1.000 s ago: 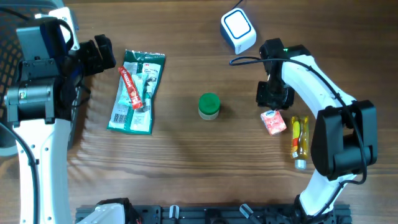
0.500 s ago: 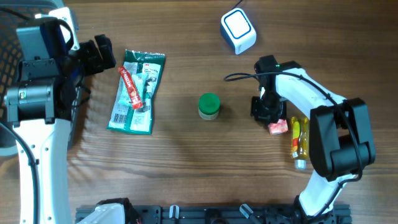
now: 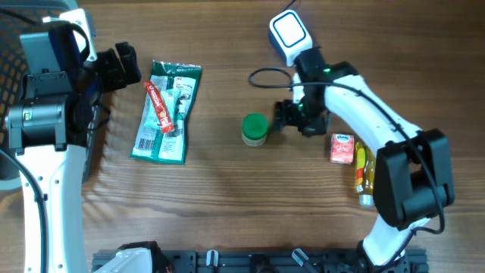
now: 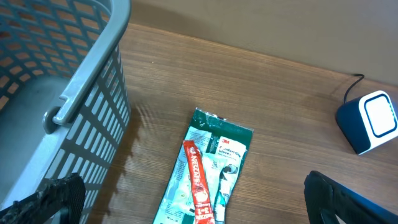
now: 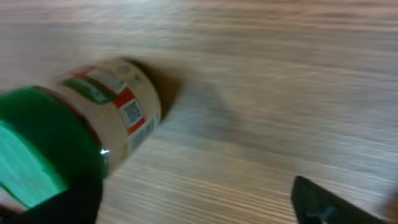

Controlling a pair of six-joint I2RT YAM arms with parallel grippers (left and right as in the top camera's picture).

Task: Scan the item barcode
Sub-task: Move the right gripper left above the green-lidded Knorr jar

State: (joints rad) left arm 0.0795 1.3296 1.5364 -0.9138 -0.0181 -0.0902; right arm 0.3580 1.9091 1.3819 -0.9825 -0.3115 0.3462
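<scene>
- While the jar (image 3: pixel 255 129), green lid, stands upright mid-table, the right gripper (image 3: pixel 282 119) sits at its 3 o'clock with jaws spread wide and nothing held.
- Right wrist view: the jar is just beside one finger, not clamped.
- Scanner (image 3: pixel 290 36) is at the jar's 1 o'clock, well apart.
- Step in hand, my read: grasp the jar for scanning.
- To do it well: centre the jaws on the body below the lid, keep the fingers off the barcode (image 5: pixel 134 115) on the label, and close gently so it doesn't tip.
- Then face the barcode side to the scanner window.
- Left gripper (image 3: pixel 126 67) is at the table's 9 o'clock, fully spread and empty, beside the green packet (image 3: pixel 167 110).
- Pink carton (image 3: pixel 342 148) is at the jar's 4 o'clock, touching the yellow bottle (image 3: pixel 365 171), and looks clear of the path.
</scene>
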